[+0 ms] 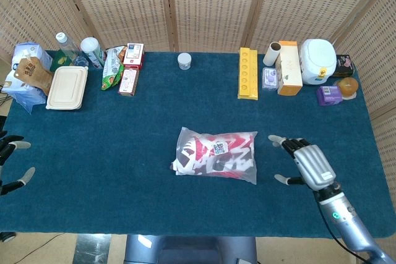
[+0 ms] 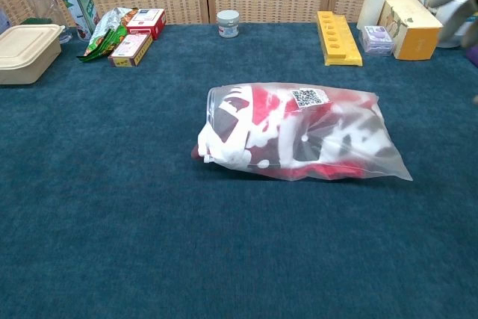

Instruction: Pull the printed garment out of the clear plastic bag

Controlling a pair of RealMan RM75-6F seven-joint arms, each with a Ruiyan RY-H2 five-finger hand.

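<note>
Mid-table, the bag [image 1: 216,162] lies flat with the garment [image 1: 207,157] inside. Right hand [image 1: 307,162] hovers just beside it, fingers spread, empty. Left hand [image 1: 7,160] at the table's edge, likewise spread.

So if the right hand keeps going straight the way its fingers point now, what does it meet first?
Probably nothing, it would pass above the bag: the right hand is open, fingers toward its right edge, bare cloth between. It is higher than the bag.
</note>
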